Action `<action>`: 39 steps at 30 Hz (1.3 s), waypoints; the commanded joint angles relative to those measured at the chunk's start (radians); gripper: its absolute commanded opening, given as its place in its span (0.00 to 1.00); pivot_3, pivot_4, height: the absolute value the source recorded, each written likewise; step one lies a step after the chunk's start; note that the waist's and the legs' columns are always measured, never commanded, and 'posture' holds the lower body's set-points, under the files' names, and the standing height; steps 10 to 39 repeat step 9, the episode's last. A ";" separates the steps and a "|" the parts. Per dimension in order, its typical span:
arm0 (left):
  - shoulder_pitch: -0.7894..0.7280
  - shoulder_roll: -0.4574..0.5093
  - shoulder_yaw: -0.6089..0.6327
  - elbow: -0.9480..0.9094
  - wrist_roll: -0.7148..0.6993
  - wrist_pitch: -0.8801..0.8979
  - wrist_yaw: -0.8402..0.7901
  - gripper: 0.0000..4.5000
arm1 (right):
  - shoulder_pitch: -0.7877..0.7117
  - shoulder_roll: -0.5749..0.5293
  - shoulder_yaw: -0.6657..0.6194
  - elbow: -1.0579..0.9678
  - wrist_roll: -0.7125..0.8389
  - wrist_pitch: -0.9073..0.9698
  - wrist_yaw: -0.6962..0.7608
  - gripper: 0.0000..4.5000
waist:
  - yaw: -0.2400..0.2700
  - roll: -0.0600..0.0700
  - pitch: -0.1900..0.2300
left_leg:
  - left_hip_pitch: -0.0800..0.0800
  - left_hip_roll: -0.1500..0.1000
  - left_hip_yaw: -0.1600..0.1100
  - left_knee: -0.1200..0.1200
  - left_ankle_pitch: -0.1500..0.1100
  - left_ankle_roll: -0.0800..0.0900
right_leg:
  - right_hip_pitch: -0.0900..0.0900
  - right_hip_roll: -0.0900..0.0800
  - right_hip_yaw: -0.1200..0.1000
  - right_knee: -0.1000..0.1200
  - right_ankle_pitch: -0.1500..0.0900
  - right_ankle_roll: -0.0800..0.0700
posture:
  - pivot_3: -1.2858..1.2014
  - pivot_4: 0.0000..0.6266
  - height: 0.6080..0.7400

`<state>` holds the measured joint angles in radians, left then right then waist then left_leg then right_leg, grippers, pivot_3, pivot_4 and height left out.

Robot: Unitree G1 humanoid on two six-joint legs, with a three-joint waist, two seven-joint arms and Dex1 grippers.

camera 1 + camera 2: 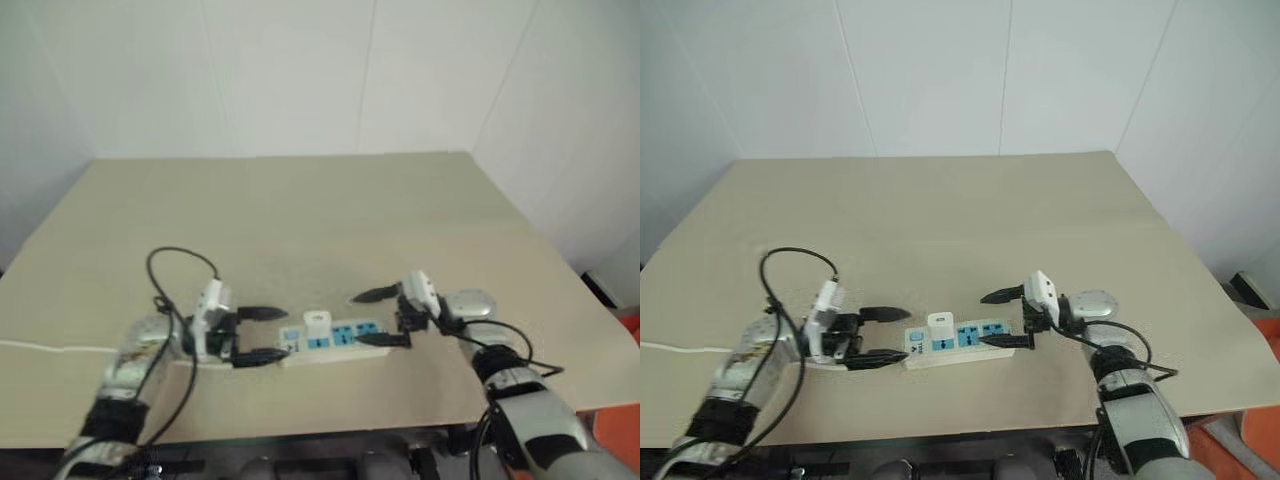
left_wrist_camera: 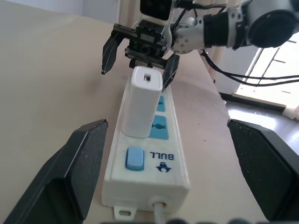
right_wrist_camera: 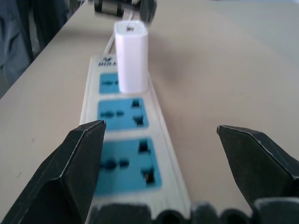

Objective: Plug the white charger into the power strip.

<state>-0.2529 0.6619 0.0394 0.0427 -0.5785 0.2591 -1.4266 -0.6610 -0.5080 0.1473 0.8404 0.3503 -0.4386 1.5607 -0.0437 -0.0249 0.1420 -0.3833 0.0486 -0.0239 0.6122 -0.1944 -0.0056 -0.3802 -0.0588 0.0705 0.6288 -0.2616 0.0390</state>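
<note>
- Where the table (image 1: 970,200) nears its front edge, the left gripper (image 1: 883,336) hovers with fingers spread wide, grasping nothing, just off the strip's cord end.
- Strip (image 1: 958,342): lies flat between both grippers, cord (image 1: 40,348) trailing left.
- Charger (image 1: 940,326): stands upright in the socket nearest the switch (image 2: 134,158); two sockets bare.
- Right gripper (image 1: 1000,318): fingers released, empty, at the strip's far end.
</note>
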 commanded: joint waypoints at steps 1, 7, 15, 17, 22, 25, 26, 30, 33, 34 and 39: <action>0.015 0.135 0.101 -0.032 -0.026 0.032 -0.043 0.99 | 0.006 -0.210 -0.030 -0.177 0.134 0.082 0.054 1.00 | 0.006 0.005 0.007 | -0.007 -0.001 0.000 0.000 0.000 0.000 | -0.008 0.000 0.000 0.001 0.000 0.000 | 0.52 0.24 1.00; -0.005 0.224 0.114 0.109 0.043 -0.040 -0.091 0.99 | 0.067 -0.543 -0.012 -0.376 0.279 0.124 0.054 1.00 | 0.011 0.011 0.017 | -0.010 -0.001 0.001 -0.005 -0.001 0.002 | -0.011 -0.001 -0.001 -0.004 -0.001 0.000 | 0.52 0.24 1.00; -0.010 0.223 0.109 0.125 0.051 -0.043 -0.101 0.99 | 0.094 -0.597 -0.014 -0.433 0.304 0.149 0.054 1.00 | 0.009 0.010 0.018 | -0.011 -0.001 0.002 -0.005 -0.002 0.004 | -0.012 0.000 -0.001 -0.004 -0.002 0.000 | 0.52 0.24 1.00; -0.010 0.223 0.109 0.125 0.051 -0.043 -0.101 0.99 | 0.094 -0.597 -0.014 -0.433 0.304 0.149 0.054 1.00 | 0.009 0.010 0.018 | -0.011 -0.001 0.002 -0.005 -0.002 0.004 | -0.012 0.000 -0.001 -0.004 -0.002 0.000 | 0.52 0.24 1.00; -0.010 0.223 0.109 0.125 0.051 -0.043 -0.101 0.99 | 0.094 -0.597 -0.014 -0.433 0.304 0.149 0.054 1.00 | 0.009 0.010 0.018 | -0.011 -0.001 0.002 -0.005 -0.002 0.004 | -0.012 0.000 -0.001 -0.004 -0.002 0.000 | 0.52 0.24 1.00; -0.010 0.223 0.109 0.125 0.051 -0.043 -0.101 0.99 | 0.094 -0.597 -0.014 -0.433 0.304 0.149 0.054 1.00 | 0.009 0.010 0.018 | -0.011 -0.001 0.002 -0.005 -0.002 0.004 | -0.012 0.000 -0.001 -0.004 -0.002 0.000 | 0.52 0.24 1.00; -0.010 0.223 0.109 0.125 0.051 -0.043 -0.101 0.99 | 0.094 -0.597 -0.014 -0.433 0.304 0.149 0.054 1.00 | 0.009 0.010 0.018 | -0.011 -0.001 0.002 -0.005 -0.002 0.004 | -0.012 0.000 -0.001 -0.004 -0.002 0.000 | 0.52 0.24 1.00; -0.010 0.223 0.109 0.125 0.051 -0.043 -0.101 0.99 | 0.094 -0.597 -0.014 -0.433 0.304 0.149 0.054 1.00 | 0.009 0.010 0.018 | -0.011 -0.001 0.002 -0.005 -0.002 0.004 | -0.012 0.000 -0.001 -0.004 -0.002 0.000 | 0.52 0.24 1.00; -0.010 0.223 0.109 0.125 0.051 -0.043 -0.101 0.99 | 0.094 -0.597 -0.014 -0.433 0.304 0.149 0.054 1.00 | 0.009 0.010 0.018 | -0.011 -0.001 0.002 -0.005 -0.002 0.004 | -0.012 0.000 -0.001 -0.004 -0.002 0.000 | 0.52 0.24 1.00; -0.010 0.223 0.109 0.125 0.051 -0.043 -0.101 0.99 | 0.094 -0.597 -0.014 -0.433 0.304 0.149 0.054 1.00 | 0.009 0.010 0.018 | -0.011 -0.001 0.002 -0.005 -0.002 0.004 | -0.012 0.000 -0.001 -0.004 -0.002 0.000 | 0.52 0.24 1.00; -0.010 0.223 0.109 0.125 0.051 -0.043 -0.101 0.99 | 0.094 -0.597 -0.014 -0.433 0.304 0.149 0.054 1.00 | 0.009 0.010 0.018 | -0.011 -0.001 0.002 -0.005 -0.002 0.004 | -0.012 0.000 -0.001 -0.004 -0.002 0.000 | 0.52 0.24 1.00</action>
